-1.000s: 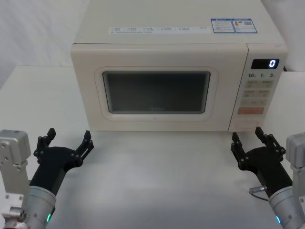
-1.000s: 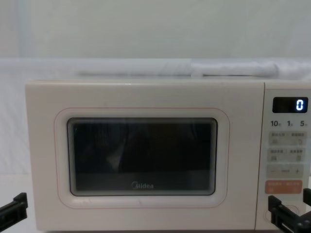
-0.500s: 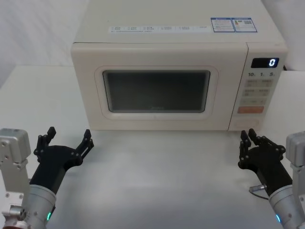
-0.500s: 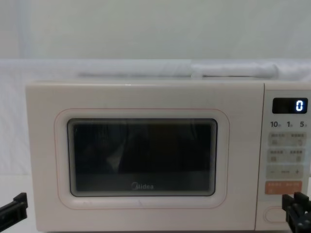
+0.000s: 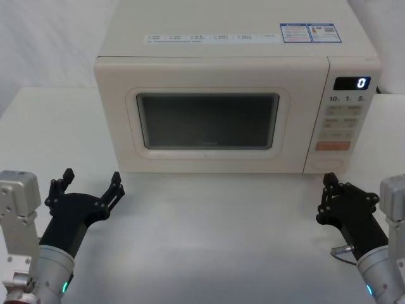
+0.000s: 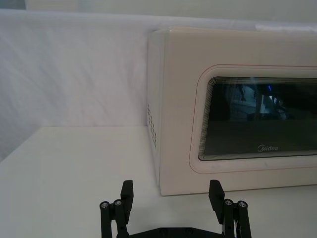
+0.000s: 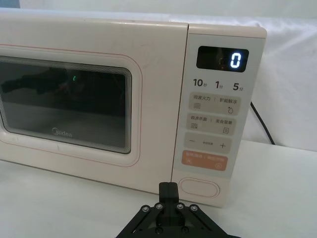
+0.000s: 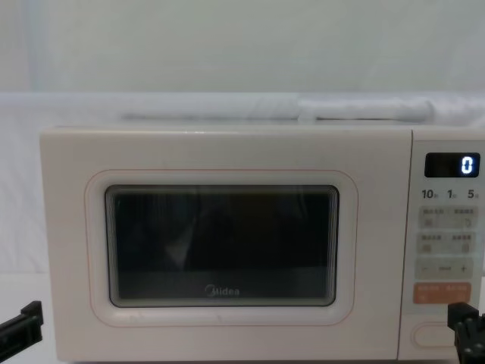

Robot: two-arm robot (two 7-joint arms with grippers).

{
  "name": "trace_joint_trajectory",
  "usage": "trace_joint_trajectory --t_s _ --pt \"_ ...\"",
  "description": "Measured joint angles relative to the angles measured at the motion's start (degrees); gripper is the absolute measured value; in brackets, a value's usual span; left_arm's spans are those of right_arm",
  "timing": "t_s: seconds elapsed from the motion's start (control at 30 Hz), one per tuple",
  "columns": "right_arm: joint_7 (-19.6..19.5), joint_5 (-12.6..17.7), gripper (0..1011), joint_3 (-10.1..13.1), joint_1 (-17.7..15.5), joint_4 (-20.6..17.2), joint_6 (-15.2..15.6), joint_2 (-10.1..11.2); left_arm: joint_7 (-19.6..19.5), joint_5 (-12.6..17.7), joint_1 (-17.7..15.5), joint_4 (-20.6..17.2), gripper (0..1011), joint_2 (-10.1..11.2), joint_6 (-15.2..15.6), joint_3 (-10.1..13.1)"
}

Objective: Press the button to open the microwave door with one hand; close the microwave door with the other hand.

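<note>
The cream microwave stands at the back of the table with its microwave door (image 5: 209, 120) (image 8: 220, 243) (image 7: 74, 104) (image 6: 247, 119) closed flat. The wide oval button (image 5: 333, 163) (image 7: 199, 188) (image 8: 432, 334) sits at the bottom of the control panel, below the orange key. My right gripper (image 5: 328, 181) (image 7: 168, 189) (image 8: 464, 315) is shut, with nothing between its fingers. It hovers just in front of and slightly below the button, not touching it. My left gripper (image 5: 92, 179) (image 6: 170, 191) is open over the table in front of the microwave's left corner, holding nothing.
The control panel (image 5: 345, 117) has a lit display (image 7: 222, 58), small grey keys and an orange key (image 7: 205, 160). A black power cable (image 7: 261, 121) runs down behind the microwave's right side. The white table (image 5: 215, 234) stretches in front, with a white backdrop behind.
The right gripper's fingers have closed together, going from spread to shut, while staying in front of the button. The left gripper and the door have not moved.
</note>
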Motion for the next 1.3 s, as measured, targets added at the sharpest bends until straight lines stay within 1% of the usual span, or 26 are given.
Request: trace_joint_trajectory --t_s 1.23,1.27,1.3 --pt "0.0 0.0 0 0.0 0.0 0.0 0.0 0.0 0.0 0.0 0.0 0.0 1001 0.0 0.0 0.0" --pt "0.9 0.0 0 0.3 0.1 0.2 0.1 -0.1 0.0 0.0 0.0 0.0 1001 0.0 0.0 0.0" --pt "0.9 0.0 0 0.3 0.1 0.2 0.1 -0.1 0.0 0.0 0.0 0.0 1001 0.0 0.0 0.0"
